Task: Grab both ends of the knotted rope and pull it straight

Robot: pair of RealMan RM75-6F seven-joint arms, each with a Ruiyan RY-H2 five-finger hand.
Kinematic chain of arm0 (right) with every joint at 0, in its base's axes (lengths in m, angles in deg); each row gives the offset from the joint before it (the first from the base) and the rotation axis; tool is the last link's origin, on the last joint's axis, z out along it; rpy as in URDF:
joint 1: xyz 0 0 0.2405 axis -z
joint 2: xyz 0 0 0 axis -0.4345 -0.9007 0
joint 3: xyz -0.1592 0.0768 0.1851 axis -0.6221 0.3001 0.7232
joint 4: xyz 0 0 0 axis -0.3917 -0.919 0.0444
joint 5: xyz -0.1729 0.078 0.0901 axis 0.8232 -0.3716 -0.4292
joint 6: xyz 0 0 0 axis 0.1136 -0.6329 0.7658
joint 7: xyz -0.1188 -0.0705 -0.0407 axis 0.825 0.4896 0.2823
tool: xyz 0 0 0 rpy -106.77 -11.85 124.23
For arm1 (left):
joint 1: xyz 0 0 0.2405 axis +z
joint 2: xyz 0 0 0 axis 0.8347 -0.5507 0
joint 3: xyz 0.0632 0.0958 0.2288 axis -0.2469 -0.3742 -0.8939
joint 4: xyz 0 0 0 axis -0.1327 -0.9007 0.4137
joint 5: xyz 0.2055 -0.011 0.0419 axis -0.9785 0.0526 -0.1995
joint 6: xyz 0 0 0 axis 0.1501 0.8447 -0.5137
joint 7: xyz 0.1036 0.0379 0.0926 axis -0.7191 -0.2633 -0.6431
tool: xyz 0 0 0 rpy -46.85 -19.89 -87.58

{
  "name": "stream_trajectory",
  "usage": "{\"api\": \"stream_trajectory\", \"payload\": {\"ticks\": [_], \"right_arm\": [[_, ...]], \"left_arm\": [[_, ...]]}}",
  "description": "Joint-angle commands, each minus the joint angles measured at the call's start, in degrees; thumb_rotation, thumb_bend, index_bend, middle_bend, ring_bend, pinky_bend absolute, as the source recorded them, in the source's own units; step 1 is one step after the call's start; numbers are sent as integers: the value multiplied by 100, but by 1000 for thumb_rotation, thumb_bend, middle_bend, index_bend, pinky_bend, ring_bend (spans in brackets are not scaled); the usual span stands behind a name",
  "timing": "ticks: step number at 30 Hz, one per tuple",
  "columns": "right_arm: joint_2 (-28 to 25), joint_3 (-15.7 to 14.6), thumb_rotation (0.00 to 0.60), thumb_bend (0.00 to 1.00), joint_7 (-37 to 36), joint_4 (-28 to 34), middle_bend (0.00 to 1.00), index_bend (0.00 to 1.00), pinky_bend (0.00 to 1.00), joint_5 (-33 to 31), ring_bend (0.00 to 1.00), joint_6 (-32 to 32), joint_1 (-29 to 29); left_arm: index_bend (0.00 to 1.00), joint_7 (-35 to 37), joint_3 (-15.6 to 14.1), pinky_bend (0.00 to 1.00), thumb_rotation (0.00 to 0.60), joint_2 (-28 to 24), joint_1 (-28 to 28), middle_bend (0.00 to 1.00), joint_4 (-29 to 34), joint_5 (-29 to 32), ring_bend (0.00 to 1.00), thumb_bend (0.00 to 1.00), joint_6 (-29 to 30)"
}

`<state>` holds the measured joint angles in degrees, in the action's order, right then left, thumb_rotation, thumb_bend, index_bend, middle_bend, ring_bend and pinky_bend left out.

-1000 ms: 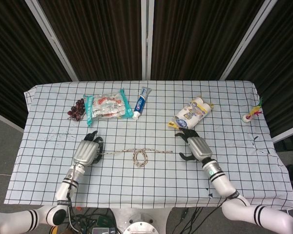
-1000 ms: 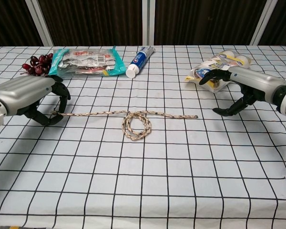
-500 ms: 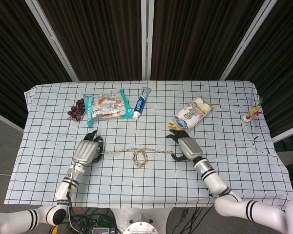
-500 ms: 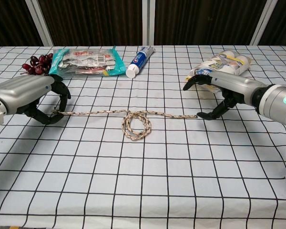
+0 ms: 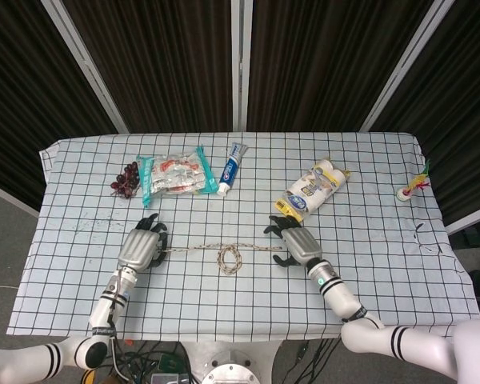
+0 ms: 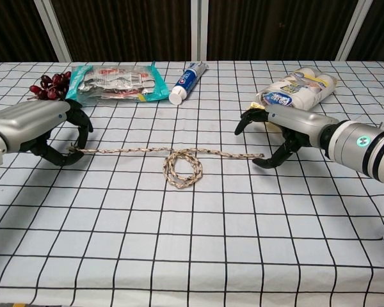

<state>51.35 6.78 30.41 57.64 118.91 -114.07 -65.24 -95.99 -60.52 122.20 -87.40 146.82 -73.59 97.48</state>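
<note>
Knotted rope (image 6: 173, 157) lies on the checked tablecloth (image 6: 198, 249), long axis 9-to-3, loop mid-length. Our left hand (image 6: 41, 125) is curled around the 9 o'clock end, pinching it. Our right hand (image 6: 278, 128) arches over the 3 o'clock end, fingers spread, holding nothing; contact we cannot tell.

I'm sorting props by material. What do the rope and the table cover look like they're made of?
The rope looks like braided fibre, perhaps cotton or a synthetic: mottled beige and brown strands, matte, lying limp in a loop. The table cover looks like thin white cloth with a black grid print, matte, with slight wrinkles.
</note>
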Motion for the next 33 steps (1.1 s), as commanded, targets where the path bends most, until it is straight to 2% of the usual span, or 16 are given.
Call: {"api": "stream_trajectory", "payload": {"ticks": [1, 24, 33], "right_arm": [[57, -6, 600, 293, 37, -48, 44, 258, 0, -36, 0, -17, -22], [356, -40, 600, 302, 109, -358, 59, 419, 0, -79, 0, -221, -26], [391, -21, 600, 303, 40, -423, 69, 451, 0, -58, 0, -239, -14]], "left_arm": [[636, 7, 3, 142, 600, 0, -1, 263, -2, -3, 42, 362, 2], [640, 12, -17, 142, 600, -20, 29, 264, -10, 64, 42, 362, -25], [641, 16, -19, 142, 600, -26, 28, 264, -16, 62, 42, 362, -29]]}}
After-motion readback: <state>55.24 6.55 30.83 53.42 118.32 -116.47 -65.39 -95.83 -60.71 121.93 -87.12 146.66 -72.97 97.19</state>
